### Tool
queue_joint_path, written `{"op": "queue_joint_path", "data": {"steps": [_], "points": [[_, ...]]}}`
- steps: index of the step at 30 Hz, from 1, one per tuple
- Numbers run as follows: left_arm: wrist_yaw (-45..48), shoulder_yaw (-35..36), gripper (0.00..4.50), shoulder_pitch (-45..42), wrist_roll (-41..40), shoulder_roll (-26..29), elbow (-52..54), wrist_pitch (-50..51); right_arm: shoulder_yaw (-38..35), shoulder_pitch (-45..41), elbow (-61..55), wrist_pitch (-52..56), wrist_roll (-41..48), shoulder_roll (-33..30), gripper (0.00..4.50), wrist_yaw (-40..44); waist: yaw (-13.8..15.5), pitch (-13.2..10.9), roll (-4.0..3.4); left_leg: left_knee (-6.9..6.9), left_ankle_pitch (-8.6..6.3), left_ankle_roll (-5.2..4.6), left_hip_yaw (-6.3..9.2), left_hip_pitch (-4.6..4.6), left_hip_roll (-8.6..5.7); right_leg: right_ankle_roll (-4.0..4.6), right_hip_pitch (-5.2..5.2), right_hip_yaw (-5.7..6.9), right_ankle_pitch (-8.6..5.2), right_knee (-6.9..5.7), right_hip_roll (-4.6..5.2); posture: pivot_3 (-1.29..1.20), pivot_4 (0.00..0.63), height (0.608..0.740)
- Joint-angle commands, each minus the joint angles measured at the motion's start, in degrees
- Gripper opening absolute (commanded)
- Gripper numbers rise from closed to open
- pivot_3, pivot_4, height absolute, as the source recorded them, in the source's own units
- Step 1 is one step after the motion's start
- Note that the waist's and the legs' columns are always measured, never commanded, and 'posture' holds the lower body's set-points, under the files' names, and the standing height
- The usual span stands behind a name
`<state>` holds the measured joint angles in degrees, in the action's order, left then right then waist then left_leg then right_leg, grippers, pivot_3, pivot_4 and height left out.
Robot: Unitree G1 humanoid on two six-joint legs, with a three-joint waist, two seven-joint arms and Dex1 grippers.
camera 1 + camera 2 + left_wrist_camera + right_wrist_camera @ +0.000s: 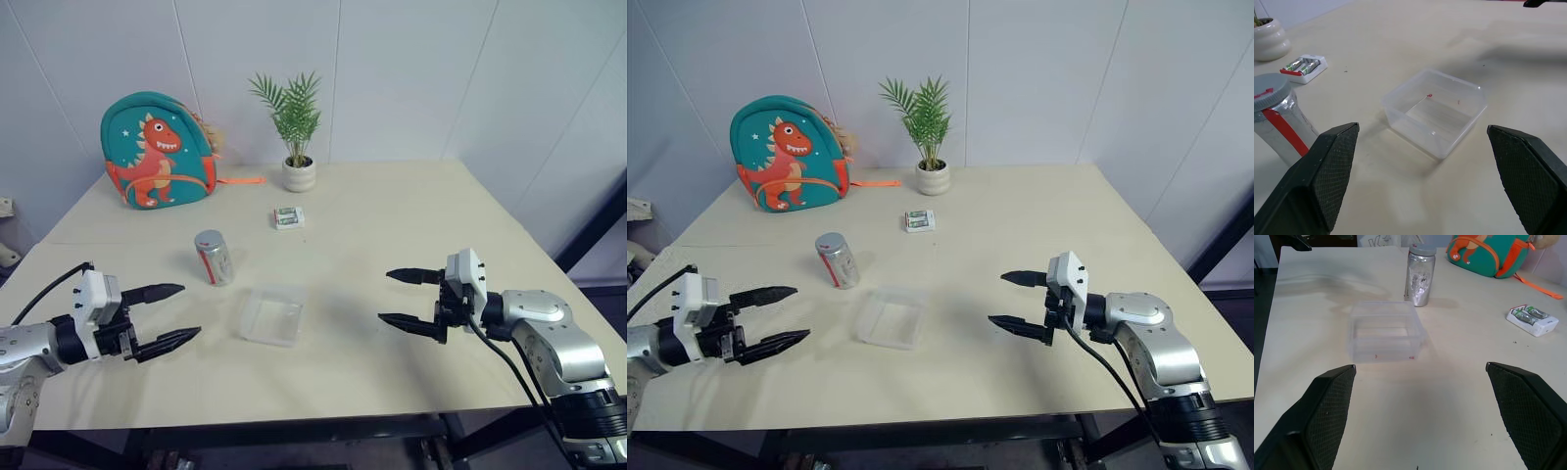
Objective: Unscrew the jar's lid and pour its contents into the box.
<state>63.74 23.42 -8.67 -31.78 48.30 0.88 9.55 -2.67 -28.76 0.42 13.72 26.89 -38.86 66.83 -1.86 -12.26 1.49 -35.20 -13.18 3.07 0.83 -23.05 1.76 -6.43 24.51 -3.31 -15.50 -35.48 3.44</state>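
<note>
I see both arms held low over the table (411, 206), pointing inward. The left gripper (167, 315) and right gripper (407, 299) stand wide open, holding nothing. Between them lies the box (271, 314); the jar (213, 258), with the lid (1268, 87) on, stands just beside it.

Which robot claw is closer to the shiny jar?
The left gripper. It hovers open just in front of the jar, on the robot's left. The right gripper is open to the right of the clear box.
</note>
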Motion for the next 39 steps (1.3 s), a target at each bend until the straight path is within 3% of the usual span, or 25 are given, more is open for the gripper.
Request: {"op": "queue_joint_path", "data": {"steps": [1, 5, 10, 18, 25, 39], "points": [[-1.4, 1.22, 4.47, 0.62, 0.73, -0.68, -0.32, -1.55, -1.4, -1.88, -0.15, -0.4, 0.66, -0.43, 4.5, 0.3, -0.04, 0.0, 0.0, 0.0, 0.0, 0.0, 0.0, 0.0, 0.0, 0.0, 0.0, 0.0, 0.0, -0.01, 0.0, 0.0, 0.15, 0.74], [-6.23, 2.13, 4.47, 3.89, 1.56, -3.8, 2.07, -1.9, -0.29, -3.06, 0.56, -0.37, 0.95, 0.73, 4.5, 1.16, -0.16, 0.0, 0.0, 0.0, 0.0, 0.0, -0.03, 0.02, 0.0, -0.03, 0.01, -0.04, 0.01, -0.04, 0.0, 0.0, 0.15, 0.74], [-21.26, 2.03, 4.47, 2.69, 6.57, -10.74, 2.48, -2.63, 0.65, -6.7, 0.95, 1.37, 2.0, 4.34, 4.5, 0.19, 0.0, 0.0, 0.0, -0.11, 0.0, 0.0, 0.0, 0.02, 0.01, -0.08, 0.01, -0.05, 0.05, -0.15, -0.01, 0.0, 0.15, 0.74], [-36.22, -2.13, 4.47, -9.84, 12.65, -19.79, -5.9, -4.02, 2.89, -9.55, -1.48, 2.51, 1.95, 8.86, 4.5, -1.44, 0.34, 0.02, 0.03, -0.72, 0.02, -0.02, 0.05, -0.11, -0.03, -0.22, -0.1, -0.04, 0.24, -0.28, -0.04, 0.0, 0.15, 0.74], [-38.43, -7.05, 4.47, -24.02, 18.53, -20.88, -25.41, -9.76, 3.35, -9.89, -6.19, 4.22, 2.78, 11.03, 4.5, -4.74, 0.09, 0.03, 0.05, -0.82, 0.04, -0.05, 0.02, -0.11, -0.03, -0.25, -0.14, -0.08, 0.36, -0.27, -0.08, 0.0, 0.15, 0.74], [-36.83, -10.68, 4.47, -37.21, 22.05, -20.86, -48.42, -20.28, 3.07, -8.49, -13.77, 8.21, 5.04, 11.71, 4.5, -10.58, 0.21, 0.03, 0.05, -0.75, 0.01, -0.02, 0.02, -0.17, -0.02, -0.3, -0.05, -0.06, 0.39, -0.29, -0.09, 0.0, 0.15, 0.74]]}}
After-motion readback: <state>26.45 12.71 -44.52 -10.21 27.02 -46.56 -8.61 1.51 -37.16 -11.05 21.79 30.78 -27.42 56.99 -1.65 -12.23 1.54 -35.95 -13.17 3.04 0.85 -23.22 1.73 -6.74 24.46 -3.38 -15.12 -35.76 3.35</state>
